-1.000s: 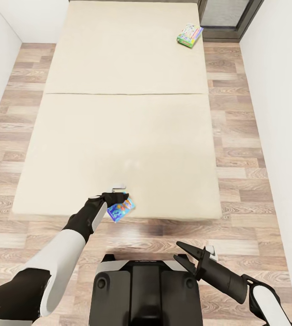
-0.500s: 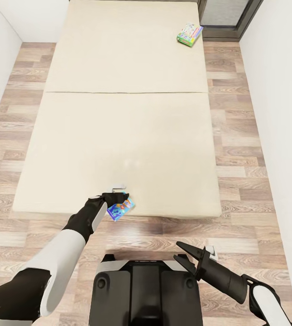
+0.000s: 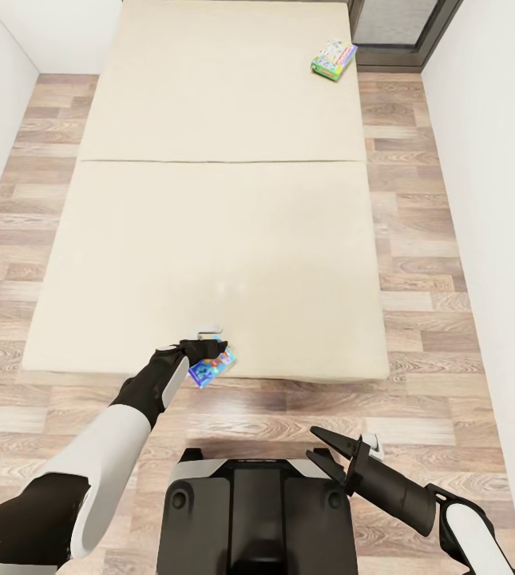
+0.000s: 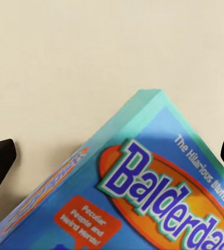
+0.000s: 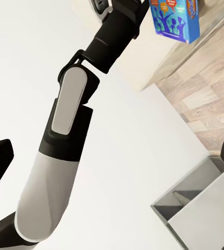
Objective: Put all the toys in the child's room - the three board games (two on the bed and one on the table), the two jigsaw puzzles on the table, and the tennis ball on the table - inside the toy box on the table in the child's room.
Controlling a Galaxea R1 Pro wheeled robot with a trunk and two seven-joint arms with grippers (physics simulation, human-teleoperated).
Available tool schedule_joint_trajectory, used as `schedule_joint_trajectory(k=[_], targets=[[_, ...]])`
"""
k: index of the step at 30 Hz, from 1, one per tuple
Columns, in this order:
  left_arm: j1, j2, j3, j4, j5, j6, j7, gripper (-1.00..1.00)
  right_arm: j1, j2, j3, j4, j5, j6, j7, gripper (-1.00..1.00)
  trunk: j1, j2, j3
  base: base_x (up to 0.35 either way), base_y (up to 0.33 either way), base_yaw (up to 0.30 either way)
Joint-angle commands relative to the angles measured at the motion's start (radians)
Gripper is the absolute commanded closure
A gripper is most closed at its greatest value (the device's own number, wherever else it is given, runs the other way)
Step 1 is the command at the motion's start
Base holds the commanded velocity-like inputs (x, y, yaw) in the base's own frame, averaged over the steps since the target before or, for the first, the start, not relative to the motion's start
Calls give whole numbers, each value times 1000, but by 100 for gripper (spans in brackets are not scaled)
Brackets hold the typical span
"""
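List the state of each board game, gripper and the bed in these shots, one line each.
blue board game: between the left gripper's open fingers, at the bed's near edge.
green board game: lying flat near the bed's far right corner, untouched.
left gripper: open around the blue board game.
right gripper: open, holding nothing.
bed: plain beige mattress, otherwise bare.

The bed (image 3: 209, 200) is plain beige. At its near edge a board game (image 3: 211, 366) shows blue and teal with an orange oval and purple lettering; another board game (image 3: 334, 59), upper right, is green and pale blue. The floor (image 3: 441, 263) is streaked wood plank.
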Motion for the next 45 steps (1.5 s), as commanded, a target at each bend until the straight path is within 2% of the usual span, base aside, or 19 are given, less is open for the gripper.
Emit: schedule_joint_trajectory(k=[1, 31, 45], targets=[[0, 0, -1, 50, 14, 10, 3, -100, 0, 0, -1, 0, 9, 3, 9, -100, 1, -1, -1, -19, -11, 0], [0, 0, -1, 50, 14, 10, 3, -100, 0, 0, -1, 0, 9, 4, 9, -100, 1, -1, -1, -2, -1, 0], [0, 5, 10, 47, 16, 8, -6, -100, 0, 0, -1, 0, 9, 4, 9, -100, 1, -1, -1, 0, 0, 0]])
